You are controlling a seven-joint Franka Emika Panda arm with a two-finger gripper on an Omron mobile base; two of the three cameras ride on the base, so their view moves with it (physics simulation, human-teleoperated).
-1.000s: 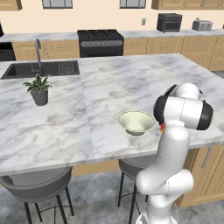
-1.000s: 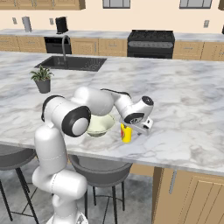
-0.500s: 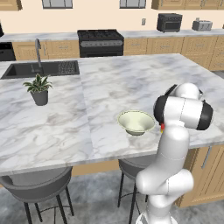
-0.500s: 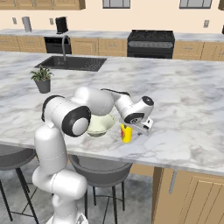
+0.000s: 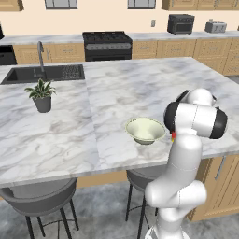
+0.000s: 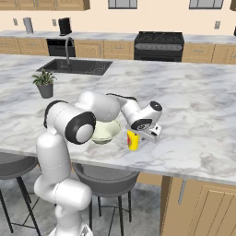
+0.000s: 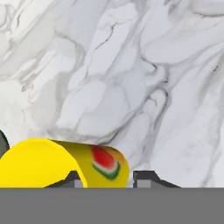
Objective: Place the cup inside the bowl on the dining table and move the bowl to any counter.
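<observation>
Now that our end effector (image 6: 137, 139) has squeezed in from wide open around the small yellow cup with a red patch (image 6: 133, 140), we think we hold it on the marble tabletop (image 6: 198, 106), just beside the wide pale cream-green bowl (image 6: 105, 131), ready to lift.

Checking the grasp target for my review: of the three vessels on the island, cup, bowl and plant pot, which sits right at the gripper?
The yellow cup, right at the gripper. The bowl sits beside it; the plant pot stands far off near the sink.

Potted plant (image 5: 42, 94) near sink (image 5: 44, 73) and faucet (image 5: 41, 53); black stove (image 5: 107, 44), perhaps a toaster (image 5: 215, 26), behind.
</observation>
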